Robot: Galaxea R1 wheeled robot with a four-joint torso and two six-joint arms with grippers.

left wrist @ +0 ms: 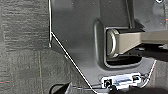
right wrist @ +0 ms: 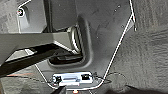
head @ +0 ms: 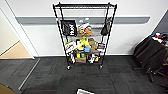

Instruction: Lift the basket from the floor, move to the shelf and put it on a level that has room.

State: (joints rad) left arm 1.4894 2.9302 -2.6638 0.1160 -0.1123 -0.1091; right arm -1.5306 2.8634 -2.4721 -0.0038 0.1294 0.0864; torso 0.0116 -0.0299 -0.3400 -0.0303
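Observation:
The shelf (head: 85,35), a tall black wire rack on small wheels, stands against the white wall straight ahead in the head view. Its top level (head: 85,5) looks bare, while the lower tiers are packed with bags, boxes and colourful items. A pale rectangular edge at the bottom of the head view is the basket (head: 85,91), as far as I can tell, resting on the dark carpet floor (head: 50,75). Both wrist views look down along the robot's grey base plate onto carpet. Dark tips of my left gripper (left wrist: 61,89) and right gripper (right wrist: 100,91) show low beside the base.
A chair draped with dark cloth (head: 150,55) stands at the right, beside a cluttered desk edge. Tan wooden flooring (head: 17,51) begins at the left past a wall corner. A metal strip (head: 28,75) runs across the carpet on the left. Open carpet lies between me and the rack.

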